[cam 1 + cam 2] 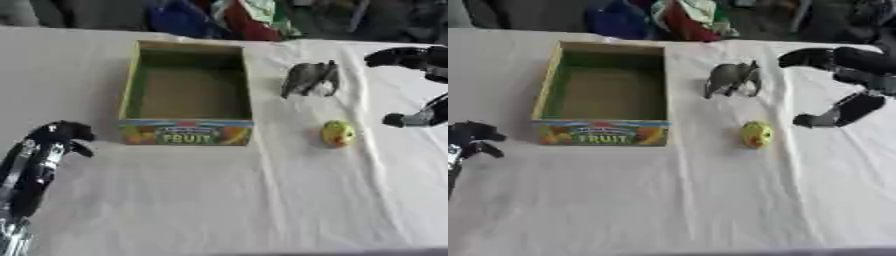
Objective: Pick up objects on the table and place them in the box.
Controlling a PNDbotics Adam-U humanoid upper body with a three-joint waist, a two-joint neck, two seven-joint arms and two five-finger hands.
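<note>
The right hand [846,82] hangs spread wide above the table's right side, thumb and fingers apart, holding nothing. The grey elephant toy [732,78] stands just right of the box [131,85]; the yellow-green fruit [756,134] lies nearer. The left hand [57,137] hangs curled and empty at lower left. A white cloth [245,200] covers the table; coloured clutter lies beyond

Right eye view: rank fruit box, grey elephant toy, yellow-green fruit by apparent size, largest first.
1. Fruit box, by far the largest.
2. Grey elephant toy.
3. Yellow-green fruit, the smallest.
The fruit lies nearer the camera than the elephant and still looks smaller, so the order seems safe.
</note>
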